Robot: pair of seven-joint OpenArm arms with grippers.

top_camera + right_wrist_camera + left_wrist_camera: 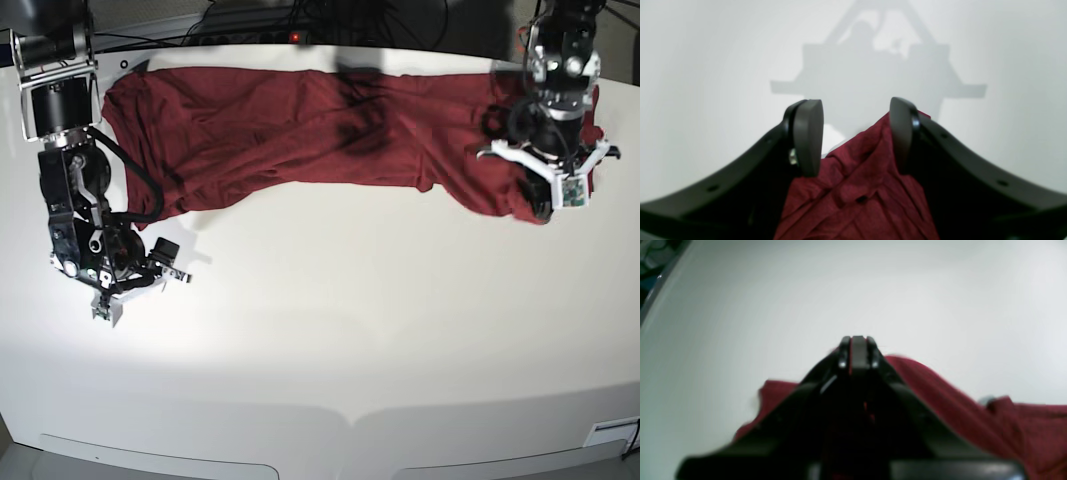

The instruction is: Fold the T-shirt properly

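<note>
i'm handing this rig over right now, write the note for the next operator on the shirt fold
Left gripper: shut, a thin line of red cloth showing between its pads, so it seems pinched on the T-shirt at that arm's end of the garment.
Right gripper: open, wrinkled fabric lying between and below its fingers, nothing clamped.
T-shirt: spread as a long wrinkled band along the far edge of the white table, one end bunched under the left arm.
Done: no neat fold visible yet.
Left: flatten the cloth, bring in the sleeves, then fold the body.
</note>
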